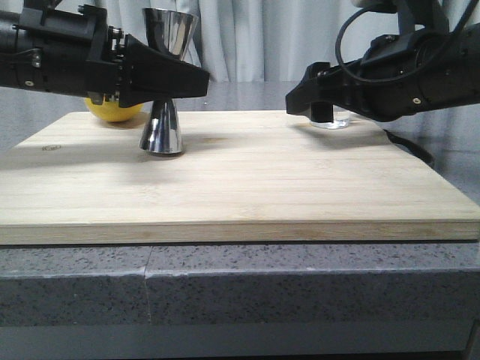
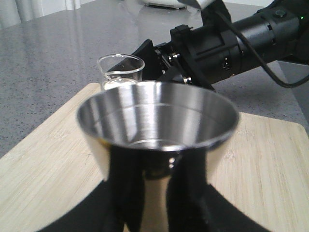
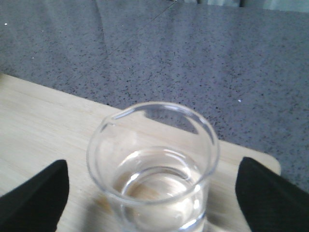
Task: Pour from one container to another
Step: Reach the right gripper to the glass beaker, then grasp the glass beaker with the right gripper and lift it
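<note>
The left gripper (image 1: 174,81) is clamping the jigger (image 1: 166,82) mid-board; the right gripper (image 3: 149,193) is straddling the beaker (image 3: 153,166), fingers wide apart, near the cutting board (image 1: 247,187)'s far right edge.

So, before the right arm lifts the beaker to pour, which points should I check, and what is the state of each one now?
1. Beaker stands upright on the cutting board: ok.
2. Beaker contains clear liquid: ok.
3. Right gripper is closed on the beaker: not ok; the fingers sit on both sides, apart from the glass.
4. Jigger stands upright with its base on the board: ok.
5. Left gripper holds the jigger at its waist: ok in the left wrist view.
6. Jigger's upper cup is empty: cannot tell; its bottom reflects too much.
</note>
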Controlling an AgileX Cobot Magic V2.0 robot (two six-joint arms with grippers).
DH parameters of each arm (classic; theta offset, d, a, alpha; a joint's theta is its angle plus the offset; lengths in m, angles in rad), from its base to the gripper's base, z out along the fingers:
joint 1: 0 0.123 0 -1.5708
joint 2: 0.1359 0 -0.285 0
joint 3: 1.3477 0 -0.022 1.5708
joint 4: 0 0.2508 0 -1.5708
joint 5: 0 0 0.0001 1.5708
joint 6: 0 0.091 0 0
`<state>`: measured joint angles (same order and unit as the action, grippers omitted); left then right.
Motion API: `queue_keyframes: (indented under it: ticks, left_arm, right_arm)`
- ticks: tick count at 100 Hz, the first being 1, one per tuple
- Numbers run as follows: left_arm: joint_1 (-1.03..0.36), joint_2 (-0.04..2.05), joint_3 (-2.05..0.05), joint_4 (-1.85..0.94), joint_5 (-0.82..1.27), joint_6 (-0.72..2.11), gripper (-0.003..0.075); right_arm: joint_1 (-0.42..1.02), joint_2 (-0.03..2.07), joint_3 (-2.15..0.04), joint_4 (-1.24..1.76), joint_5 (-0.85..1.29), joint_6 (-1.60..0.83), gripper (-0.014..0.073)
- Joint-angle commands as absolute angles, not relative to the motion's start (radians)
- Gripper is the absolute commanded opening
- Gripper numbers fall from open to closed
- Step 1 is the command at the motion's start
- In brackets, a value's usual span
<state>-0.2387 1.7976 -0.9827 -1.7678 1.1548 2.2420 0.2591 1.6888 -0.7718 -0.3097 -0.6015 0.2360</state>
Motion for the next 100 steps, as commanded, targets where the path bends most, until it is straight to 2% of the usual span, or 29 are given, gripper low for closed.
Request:
queue_keyframes:
  ticks: [1,20,46,72,100]
  left_arm:
    - [-0.246,1.760,-1.010,-1.837,1.272,2.239,0.0134]
    - [-0.246,1.760,-1.010,-1.837,1.272,2.239,0.0134]
    - [-0.246,1.760,-1.010,-1.837,1.272,2.239,0.0134]
    - [-0.246,1.760,-1.010,-1.837,1.272,2.239,0.0134]
    - [-0.246,1.760,-1.010,-1.837,1.272,2.239,0.0134]
  right_arm:
    - [0.253,1.656,-0.802,-0.313,-0.666,0.227,0.0542]
    - [0.253,1.656,-0.802,-0.333,-0.666,0.227,0.0374]
    - [0.253,1.656,-0.802,-0.336,-0.664,0.227,0.0307]
    - [0.253,1.636,-0.802,-0.345,-0.650,0.227,0.0306]
    - [0.255,1.480,-0.802,-0.377,-0.485,0.231,0.0306]
